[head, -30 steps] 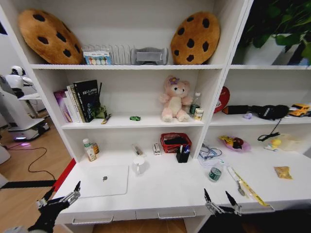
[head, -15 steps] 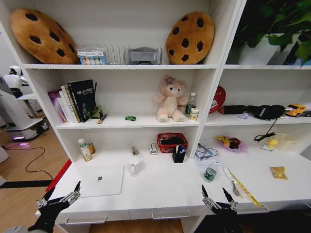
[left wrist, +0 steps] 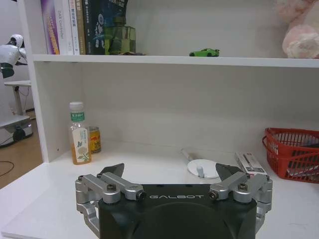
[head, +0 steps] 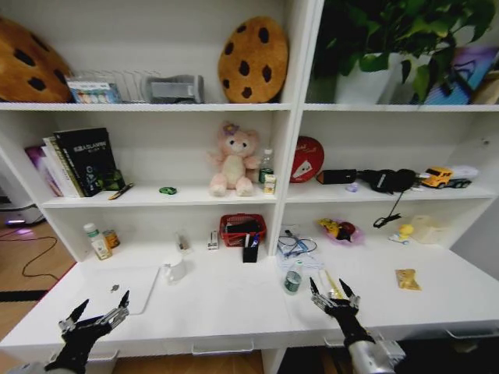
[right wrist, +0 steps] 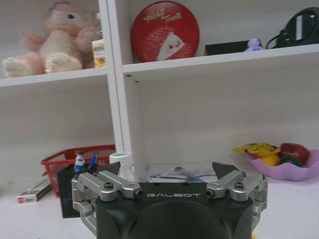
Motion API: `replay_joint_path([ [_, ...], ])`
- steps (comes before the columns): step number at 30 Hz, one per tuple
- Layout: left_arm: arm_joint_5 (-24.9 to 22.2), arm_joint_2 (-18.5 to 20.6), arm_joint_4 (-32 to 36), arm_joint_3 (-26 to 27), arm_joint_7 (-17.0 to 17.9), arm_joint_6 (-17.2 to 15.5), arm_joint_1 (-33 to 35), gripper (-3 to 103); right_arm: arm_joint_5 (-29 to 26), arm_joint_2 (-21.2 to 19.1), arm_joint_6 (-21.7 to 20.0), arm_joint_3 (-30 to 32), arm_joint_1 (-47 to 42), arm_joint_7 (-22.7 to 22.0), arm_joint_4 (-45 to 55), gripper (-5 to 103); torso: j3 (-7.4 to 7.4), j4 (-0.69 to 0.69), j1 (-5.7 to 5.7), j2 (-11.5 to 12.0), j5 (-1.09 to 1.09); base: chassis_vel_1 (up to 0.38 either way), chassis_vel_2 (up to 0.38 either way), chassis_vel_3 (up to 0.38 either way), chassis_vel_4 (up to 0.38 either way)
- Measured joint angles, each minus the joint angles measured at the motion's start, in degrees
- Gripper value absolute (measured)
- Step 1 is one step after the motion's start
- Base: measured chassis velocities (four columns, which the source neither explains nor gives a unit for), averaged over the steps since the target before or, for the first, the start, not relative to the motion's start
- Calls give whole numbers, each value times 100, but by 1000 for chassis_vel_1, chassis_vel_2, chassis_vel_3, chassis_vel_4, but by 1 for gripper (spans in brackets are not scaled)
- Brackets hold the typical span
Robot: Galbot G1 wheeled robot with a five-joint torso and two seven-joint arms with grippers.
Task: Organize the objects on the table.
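Nothing looks tidied yet. The laptop (head: pixel 117 288), pen cup (head: pixel 249 253) and can (head: pixel 292 282) sit spread on the surface (head: pixel 226 308). Both the left end effector (head: pixel 95 318) and right end effector (head: pixel 329 294) hang wide open, holding nothing.

Pink plush bear (head: pixel 232 162) on middle shelf; cookie cushion (head: pixel 253 59) above; red basket (head: pixel 242 228) below.
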State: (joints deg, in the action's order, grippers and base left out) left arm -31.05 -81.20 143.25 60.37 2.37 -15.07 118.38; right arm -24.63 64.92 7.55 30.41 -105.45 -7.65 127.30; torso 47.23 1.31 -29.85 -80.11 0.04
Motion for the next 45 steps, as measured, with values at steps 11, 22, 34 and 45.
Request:
replay_joint_path([
  [11,0,1,-1,2,7,0,0,100,424,-322,-259,-297,417,156,-258,100,-1,3,1,-1,-6,40,22,-41,-31],
  [22,0,1,-1,1,5,0,0,100,-436,-849,-974,-1146,2206,171,-1252,100,0,2,1,0,-2,3,3,-5,0],
  [34,0,1,-1,1,5,0,0,100,-687,-961,-1177,-1539,2645,140,-1514,84,0,3,1,-1,-3,0,0,0,0],
  [45,0,1,0,1,5,0,0,100,-691,-1017,-1138,-1411,2506,177,-1392,40,-1,3,1,-1,-4,0,0,0,0],
])
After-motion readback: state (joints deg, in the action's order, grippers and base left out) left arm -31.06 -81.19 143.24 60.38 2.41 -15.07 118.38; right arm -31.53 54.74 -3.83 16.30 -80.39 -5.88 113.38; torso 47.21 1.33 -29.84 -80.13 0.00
